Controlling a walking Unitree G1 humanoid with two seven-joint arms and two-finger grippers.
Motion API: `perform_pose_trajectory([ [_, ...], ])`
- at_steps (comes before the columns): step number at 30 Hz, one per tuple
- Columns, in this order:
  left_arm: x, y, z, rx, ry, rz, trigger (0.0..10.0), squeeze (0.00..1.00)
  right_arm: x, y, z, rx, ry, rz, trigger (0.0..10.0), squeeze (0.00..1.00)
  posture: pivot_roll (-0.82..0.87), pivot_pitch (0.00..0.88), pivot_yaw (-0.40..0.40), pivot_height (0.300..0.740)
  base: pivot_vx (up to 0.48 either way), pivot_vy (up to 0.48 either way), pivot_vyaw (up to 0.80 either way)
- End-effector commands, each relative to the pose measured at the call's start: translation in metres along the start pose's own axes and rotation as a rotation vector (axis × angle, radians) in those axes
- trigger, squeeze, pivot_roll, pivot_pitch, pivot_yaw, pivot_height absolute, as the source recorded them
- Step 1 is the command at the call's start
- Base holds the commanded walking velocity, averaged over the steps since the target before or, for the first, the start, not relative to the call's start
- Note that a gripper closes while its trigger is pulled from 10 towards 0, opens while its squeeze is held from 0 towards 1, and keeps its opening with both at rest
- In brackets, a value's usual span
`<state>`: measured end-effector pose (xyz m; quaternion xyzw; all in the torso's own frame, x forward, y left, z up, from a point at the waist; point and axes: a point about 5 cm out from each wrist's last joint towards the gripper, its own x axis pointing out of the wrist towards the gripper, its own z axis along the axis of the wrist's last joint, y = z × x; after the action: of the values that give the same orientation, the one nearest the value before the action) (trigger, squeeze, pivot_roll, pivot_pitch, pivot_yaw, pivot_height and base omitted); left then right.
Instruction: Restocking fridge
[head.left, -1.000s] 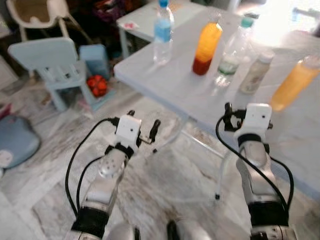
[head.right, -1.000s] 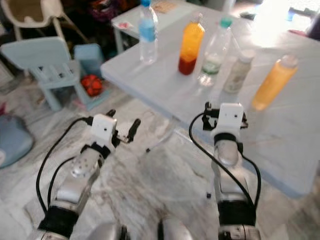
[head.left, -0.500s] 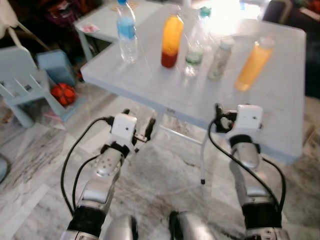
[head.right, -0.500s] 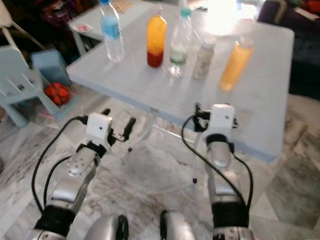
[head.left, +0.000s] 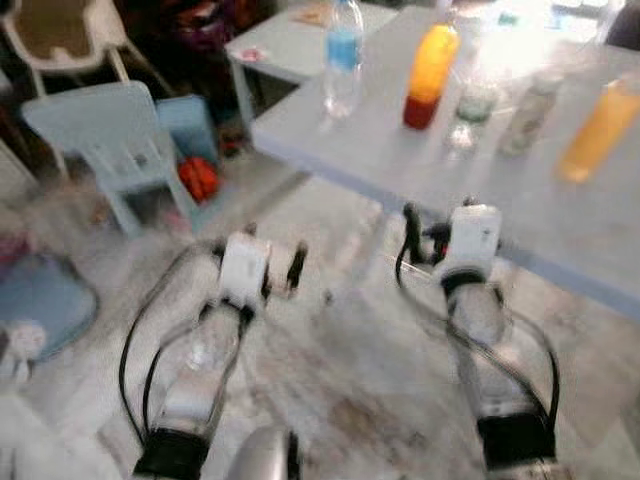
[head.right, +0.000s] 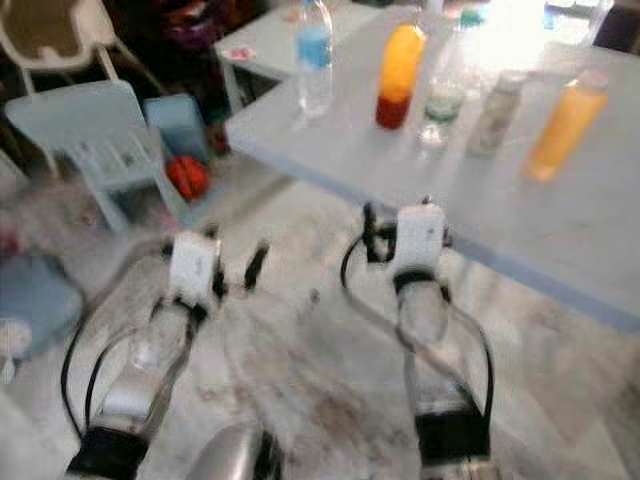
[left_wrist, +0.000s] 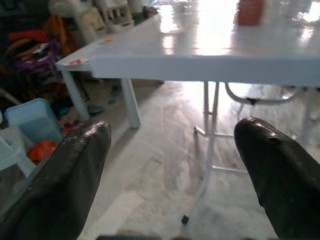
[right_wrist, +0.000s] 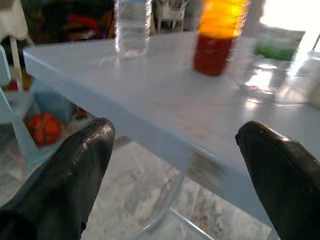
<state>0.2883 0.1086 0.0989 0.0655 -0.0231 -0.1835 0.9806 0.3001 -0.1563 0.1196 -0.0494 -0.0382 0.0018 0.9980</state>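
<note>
Bottles are lined up along the near half of the pale counter (head.left: 540, 215), presumably gathered there so they can be carried to the fridge: a water bottle (head.left: 343, 60) with a blue label at the left, then an orange-and-red juice bottle (head.left: 429, 75), a clear bottle (head.left: 470, 105), a pale one (head.left: 528, 100) and an orange one (head.left: 600, 130) farther right. Nothing is gripped yet. The left pincer (left_wrist: 170, 165) is held spread in front of the counter's edge, and the right pincer (right_wrist: 175, 165) is likewise spread, aimed at the counter's near edge with the juice bottle ahead, seemingly readied for a first pick. A small blue chair (head.left: 115, 140) stands on the floor at the far left.
</note>
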Motion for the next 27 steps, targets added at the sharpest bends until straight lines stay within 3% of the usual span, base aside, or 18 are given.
perform_pose_trajectory([
  [1, 0.0016, 0.0017, 0.0029, 0.01, -0.005, 0.007, 10.0, 0.0, 0.0018, 0.0001, 0.0057, -0.004, -0.026, 0.005, 10.0, 0.0, 0.04, 0.116, 0.006, 0.74, 0.48, 0.0, 0.0],
  [12, 0.0032, 0.0, 0.0028, -0.031, -0.005, 0.021, 10.0, 0.0, 0.0044, 0.0022, 0.0074, -0.027, -0.04, 0.028, 10.0, 0.0, 0.04, 0.109, 0.005, 0.74, 0.464, 0.0, 0.0],
  [27, 0.0034, -0.0001, 0.0023, -0.025, -0.007, 0.025, 10.0, 0.0, 0.0004, 0.0087, 0.0041, -0.031, -0.033, 0.06, 10.0, 0.0, 0.04, 0.112, 0.003, 0.74, 0.357, 0.319, 0.0],
])
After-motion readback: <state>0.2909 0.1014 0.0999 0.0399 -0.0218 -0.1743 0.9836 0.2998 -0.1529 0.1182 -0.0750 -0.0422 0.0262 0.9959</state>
